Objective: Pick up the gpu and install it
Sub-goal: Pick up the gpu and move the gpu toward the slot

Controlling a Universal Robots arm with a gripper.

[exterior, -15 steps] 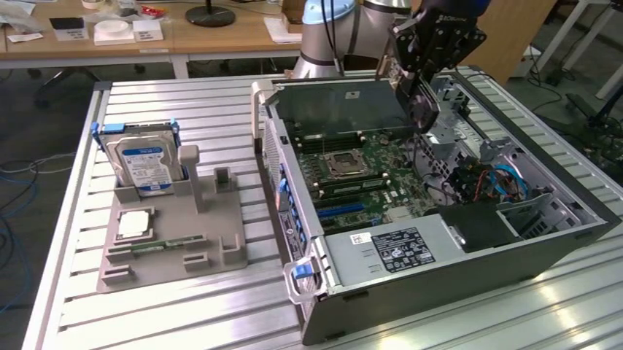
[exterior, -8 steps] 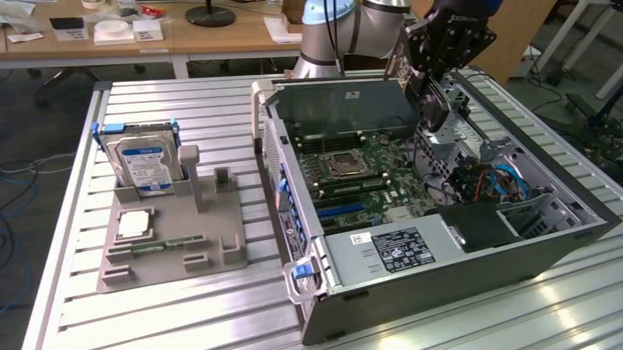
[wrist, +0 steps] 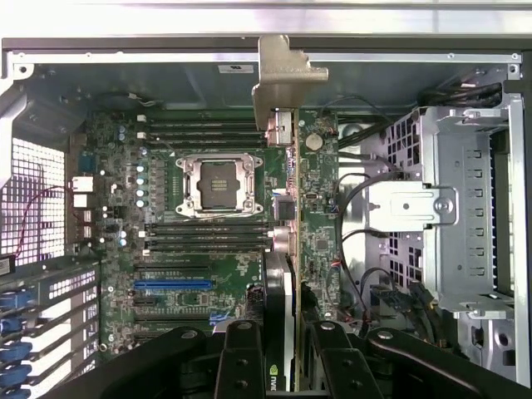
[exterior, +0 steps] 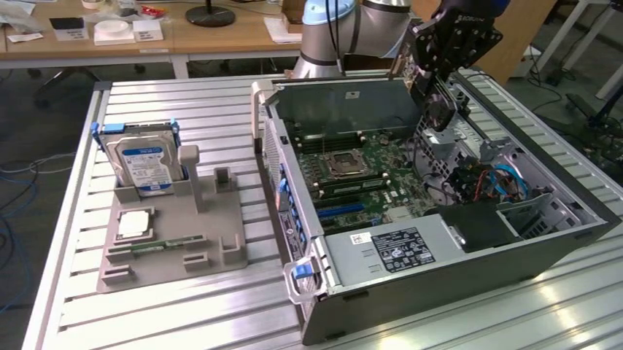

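My gripper (exterior: 443,87) hangs over the open computer case (exterior: 292,182), towards its far right side in the exterior view. It is shut on the gpu (exterior: 440,111), which hangs below the fingers as a dark card. In the wrist view the gpu (wrist: 288,249) appears edge-on between my two black fingers (wrist: 241,357), with the gripper (wrist: 287,353) clamped on its near end. Its silvery metal bracket (wrist: 281,79) points away towards the case's far wall. The card hovers above the motherboard (wrist: 208,249), beside the CPU socket (wrist: 214,184).
A blue expansion slot (wrist: 173,283) lies on the motherboard. A metal drive cage (wrist: 465,208) and loose cables (wrist: 357,241) flank the card. On the exterior view's left, a grey fixture (exterior: 209,219) holds a blue-labelled hard drive (exterior: 146,164), a chip (exterior: 134,222) and a memory stick (exterior: 156,248).
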